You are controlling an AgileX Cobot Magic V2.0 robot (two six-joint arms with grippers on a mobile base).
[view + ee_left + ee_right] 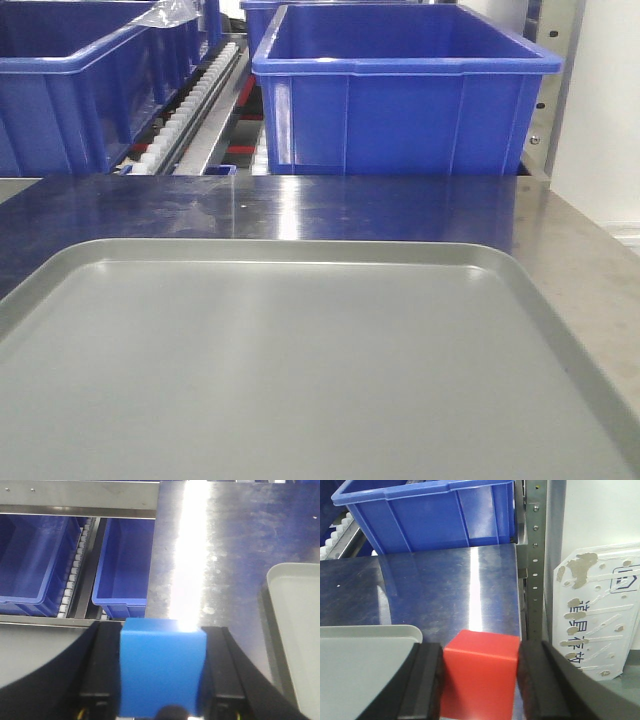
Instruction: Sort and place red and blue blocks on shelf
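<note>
Shelf [75, 497]: the steel front rail with two small screws runs across 10 to 12 o'clock in my left wrist view. Blue bins [125, 565] sit on the tier beneath it, with a white roller track [75, 565] between them.

Tabletop [300, 205]: shiny steel band across the middle of the front view, tinted blue by reflection.

Tray [300, 380]: grey and rimmed, it fills the front view from 3 through 6 to 9 o'clock.

Right bin [400, 110]: 12 to 1 o'clock in the front view, just behind the tabletop. Left bin [60, 110] is at 10 o'clock, with rollers between the two.

Post [535, 555]: perforated upright at 1 o'clock in my right wrist view. A white peeling placard [595, 610] is at 3 o'clock.

Left gripper [163, 680]: my jaws stand one block-width apart, clamped on the blue block [162, 655] at 6 o'clock. A tray corner is at 3 o'clock and the shelf at 10. I cannot tell whether the block touches the tabletop.

Right gripper [480, 685]: same spread, pads [427, 680] tight on the red block [480, 665] at 6 o'clock. The tray is at 8 o'clock and the tabletop beyond at 12.

Neither block is on the shelf.
</note>
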